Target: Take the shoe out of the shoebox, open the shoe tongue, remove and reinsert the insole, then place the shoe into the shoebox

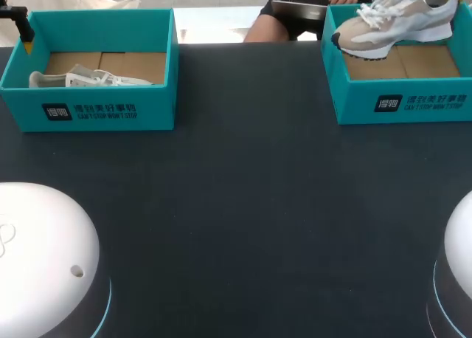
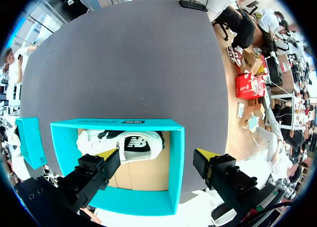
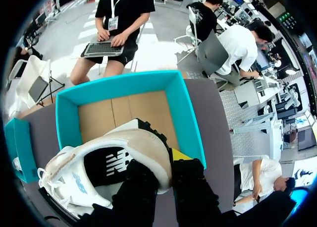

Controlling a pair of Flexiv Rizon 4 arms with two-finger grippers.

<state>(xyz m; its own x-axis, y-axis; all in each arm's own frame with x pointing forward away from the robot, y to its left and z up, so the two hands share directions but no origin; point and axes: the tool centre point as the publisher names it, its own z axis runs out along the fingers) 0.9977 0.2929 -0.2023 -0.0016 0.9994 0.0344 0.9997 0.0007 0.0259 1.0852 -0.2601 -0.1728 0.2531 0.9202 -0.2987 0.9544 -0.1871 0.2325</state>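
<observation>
Firmly shut, the right gripper [image 3: 166,162] clamps the heel collar of the beige shoe [image 3: 99,167], one finger inside the opening and the other against the outside of the heel, with a yellow tip just showing beside the rim. The shoe hangs over the open top of the right shoebox [image 3: 188,113], whose cardboard floor shows ahead of the fingers. From the head view the shoe's toe points toward the table's middle, and white laces lie loose across its top.

The left gripper [image 2: 156,160] stands with its fingers wide apart and holds nothing. One finger hangs over the inside of the left shoebox [image 2: 176,162], the other outside its wall. A white shoe [image 2: 124,145] lies on its side on that box's floor, ahead of the fingers.

Both teal boxes sit at the far edge of the dark table [image 1: 243,205], well apart.
</observation>
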